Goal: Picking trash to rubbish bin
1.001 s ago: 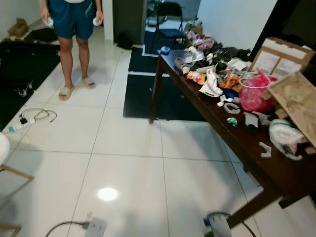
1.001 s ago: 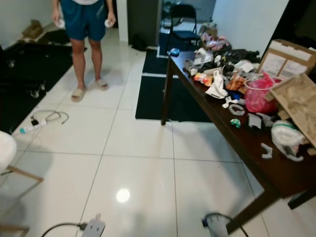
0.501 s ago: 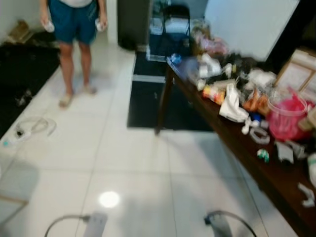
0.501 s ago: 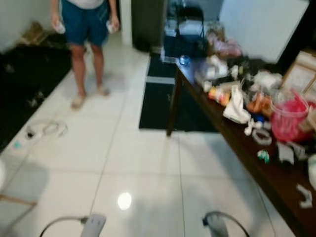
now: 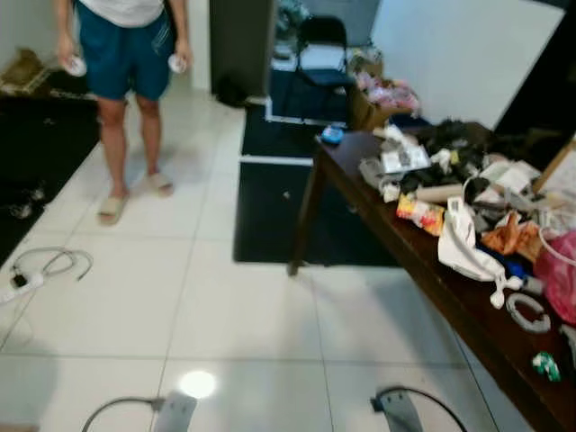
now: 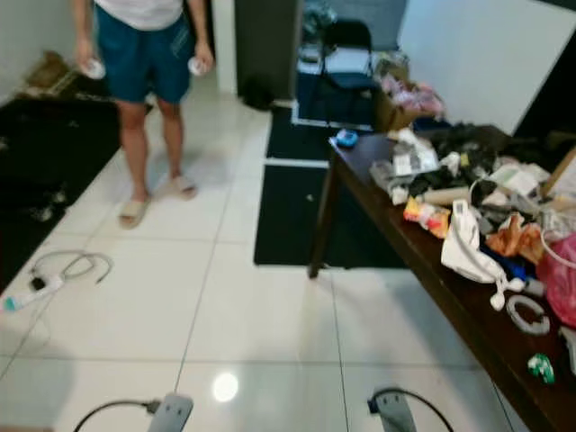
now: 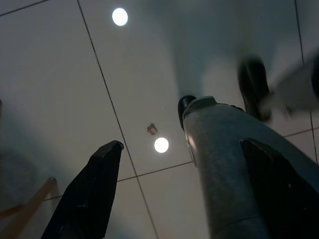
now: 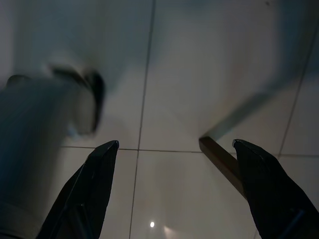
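Far left, floor: cable (image 5: pixel 45 267) with a plug, loose on white tiles beside a dark rug (image 5: pixel 36 153).

Left of centre: person (image 5: pixel 126 54) in blue shorts and sandals, standing on the tiles with a small white object in each hand; cut off above the waist.

Bottom edge: left gripper (image 7: pixel 179 191), hanging low over the floor, jaws spread, nothing between them. Right gripper (image 8: pixel 174 191), likewise low over the tiles, jaws spread and empty, a wooden leg below it.

Centre, rear: black chair (image 5: pixel 322 40) on a dark mat (image 5: pixel 297 207).

Right: dark tabletop (image 5: pixel 468 301), running away from the camera. Trash (image 5: pixel 450 193) lies heaped on it, well apart from both grippers: papers, an orange snack packet (image 5: pixel 419 214), a white bag (image 5: pixel 463 252), a white ring (image 5: pixel 527 310), a small green item (image 5: pixel 544 364), and a pink bag (image 5: pixel 560 279) cut off at the frame edge.

Step in hand, as judged: approach, nothing picked yet. Next move calls for closing on the tabletop, choosing one piece, and raising an arm to it.

Hard to make out: no rubbish bin identifiable. The dark heap at the tabletop's far end is too tangled to itemise. Both wrist views show a blurred grey leg of the robot.
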Tool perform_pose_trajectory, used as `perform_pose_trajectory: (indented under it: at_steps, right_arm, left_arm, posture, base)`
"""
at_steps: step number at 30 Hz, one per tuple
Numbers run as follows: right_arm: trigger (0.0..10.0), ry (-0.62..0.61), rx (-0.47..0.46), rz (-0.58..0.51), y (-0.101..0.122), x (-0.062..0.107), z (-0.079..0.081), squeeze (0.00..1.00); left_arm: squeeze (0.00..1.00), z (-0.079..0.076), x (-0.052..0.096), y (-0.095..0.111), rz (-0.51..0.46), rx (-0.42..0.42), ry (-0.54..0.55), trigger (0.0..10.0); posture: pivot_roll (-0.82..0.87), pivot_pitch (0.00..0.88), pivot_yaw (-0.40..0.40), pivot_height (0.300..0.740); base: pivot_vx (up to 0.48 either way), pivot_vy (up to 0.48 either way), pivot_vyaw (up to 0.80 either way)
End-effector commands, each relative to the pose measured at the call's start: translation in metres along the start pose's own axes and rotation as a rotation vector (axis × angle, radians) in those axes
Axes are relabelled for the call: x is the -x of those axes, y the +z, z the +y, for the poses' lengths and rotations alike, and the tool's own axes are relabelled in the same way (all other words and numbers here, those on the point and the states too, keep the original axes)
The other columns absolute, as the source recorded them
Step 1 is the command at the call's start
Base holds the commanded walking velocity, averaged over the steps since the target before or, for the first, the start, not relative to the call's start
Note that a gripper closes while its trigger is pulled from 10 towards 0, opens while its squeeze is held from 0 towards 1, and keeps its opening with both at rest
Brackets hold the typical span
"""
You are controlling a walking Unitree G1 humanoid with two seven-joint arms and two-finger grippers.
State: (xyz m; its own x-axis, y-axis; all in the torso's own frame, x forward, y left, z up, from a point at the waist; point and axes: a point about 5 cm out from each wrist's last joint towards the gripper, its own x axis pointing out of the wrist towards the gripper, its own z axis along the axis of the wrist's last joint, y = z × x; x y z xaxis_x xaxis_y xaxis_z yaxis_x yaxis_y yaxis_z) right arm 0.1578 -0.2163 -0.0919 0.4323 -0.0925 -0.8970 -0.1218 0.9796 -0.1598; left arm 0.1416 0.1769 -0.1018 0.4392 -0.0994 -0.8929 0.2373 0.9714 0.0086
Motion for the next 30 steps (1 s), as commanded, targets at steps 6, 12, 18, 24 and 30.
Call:
perform_pose_trajectory:
  at_steps: [6,12,18,24,30]
  right_arm:
    - [10.0,-0.016,0.005,0.009,-0.0011,0.0005,-0.0054,0.00]
    - [10.0,-0.015,-0.003,0.010,-0.0016,0.0004,-0.0048,0.00]
    - [10.0,-0.012,-0.004,0.011,-0.0026,0.0005,-0.0039,0.00]
    - [10.0,-0.009,-0.010,0.007,-0.0023,0.0005,-0.0039,0.00]
    - [10.0,-0.007,0.004,0.020,-0.0039,0.0005,-0.0033,0.00]
  left_arm:
    - [0.00,-0.0054,0.0014,-0.0152,0.063,-0.001,-0.022,10.0]
    - [0.00,-0.0056,0.0016,-0.0165,0.066,0.001,-0.025,10.0]
    - [0.00,-0.0061,0.0015,-0.0161,0.065,-0.001,-0.024,10.0]
    - [0.00,-0.0063,0.0015,-0.0161,0.064,0.000,-0.023,10.0]
    - [0.00,-0.0059,0.0017,-0.0182,0.072,0.027,-0.005,10.0]
  posture:
    - [0.03,0.063,-0.064,0.740]
    - [0.03,0.066,-0.058,0.740]
    - [0.03,0.068,-0.059,0.740]
    - [0.03,0.068,-0.058,0.740]
    - [0.04,0.070,-0.058,0.740]
  base:
    - [0.436,0.000,0.00]
    - [0.434,0.000,0.00]
    - [0.434,0.000,0.00]
    - [0.432,0.000,0.00]
    - [0.135,0.000,-0.53]
